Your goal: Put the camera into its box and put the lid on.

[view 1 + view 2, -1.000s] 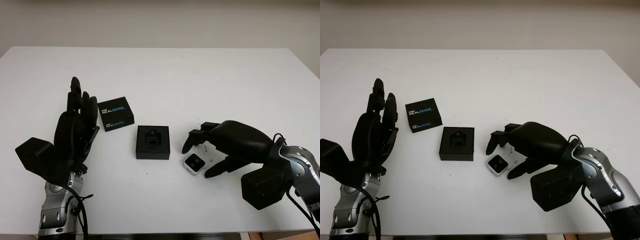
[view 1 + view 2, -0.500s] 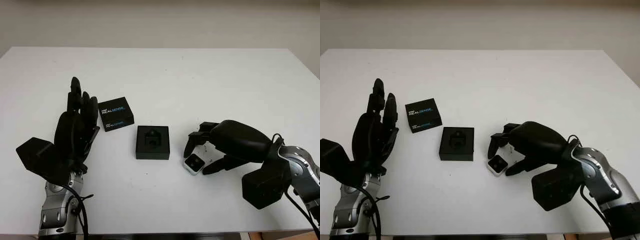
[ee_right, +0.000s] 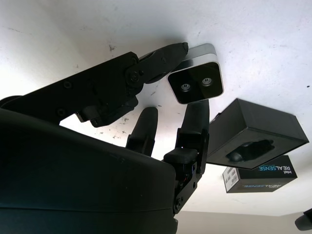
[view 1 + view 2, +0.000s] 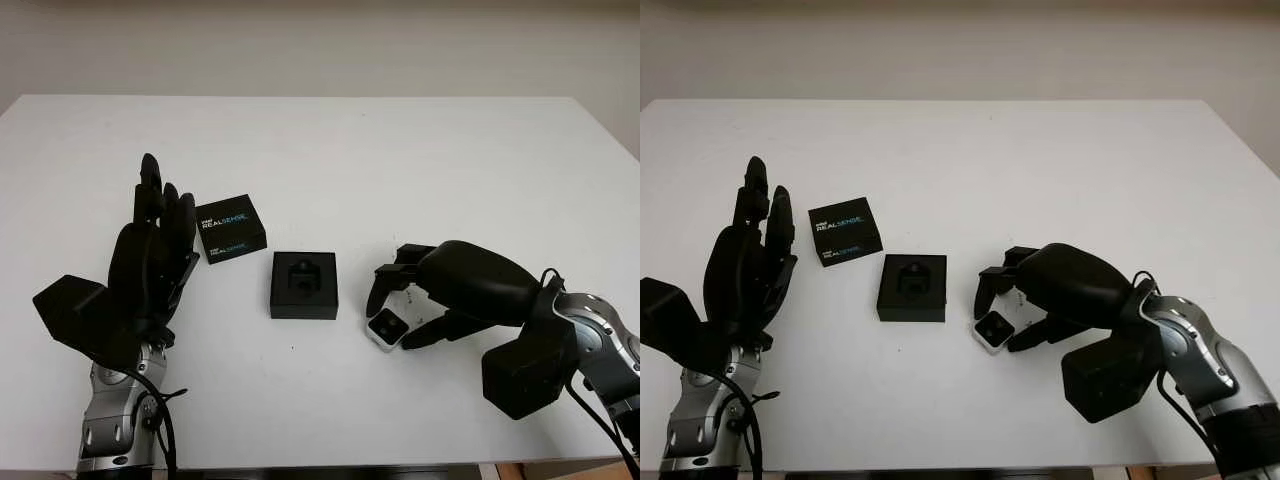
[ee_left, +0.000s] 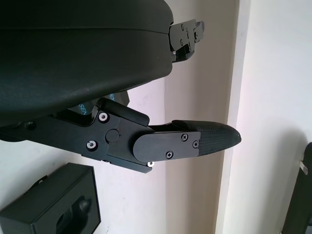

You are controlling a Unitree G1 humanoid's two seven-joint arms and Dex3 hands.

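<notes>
The right hand [image 4: 400,312] is lowered over the camera [image 4: 387,327], which lies on the white desk [image 4: 400,170] toward the near edge, right of centre. In the right wrist view the camera [image 3: 196,80] is seen between the curled fingers [image 3: 146,73]: one finger is laid along its silver edge, and another finger reaches up to its opposite, dark-faced side. The camera appears pinched between them, though whether it is lifted clear of the desk cannot be told. The camera is almost wholly in view in the head views.

The open box [image 4: 304,284] sits near the middle of the desk, just beside the right hand's fingertips but apart from them, its moulded insert facing up. The lid [image 4: 230,228], printed with white lettering, lies beyond and to the left of the box, apart from it.

The left hand [image 4: 150,260] is held upright above the near left part of the desk, open and holding nothing, close beside the lid.
</notes>
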